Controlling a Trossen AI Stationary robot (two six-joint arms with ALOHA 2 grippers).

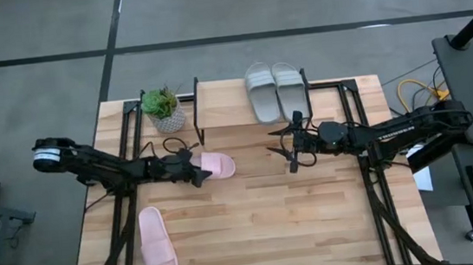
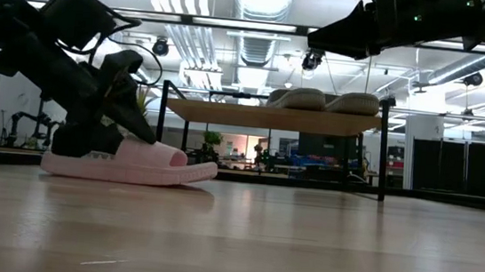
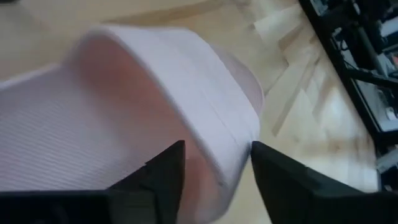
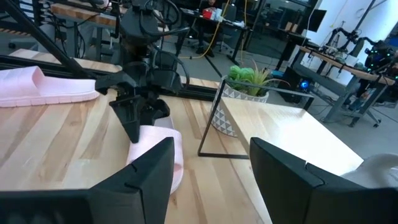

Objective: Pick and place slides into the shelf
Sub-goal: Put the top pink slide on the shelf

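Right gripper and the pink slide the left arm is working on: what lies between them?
Only bare tabletop, as the high view shows, lies between the right gripper and the pink slide, which the left gripper straddles.

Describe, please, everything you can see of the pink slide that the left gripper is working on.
The pink slide is a light pink open-toe sandal with a wide smooth strap, looking like soft foam. It lies sole-down on the table, just in front of the shelf. The left gripper is at its heel end, with its fingers either side of the strap edge; a firm grip cannot be confirmed. Its mate lies apart, nearer the table's front edge.
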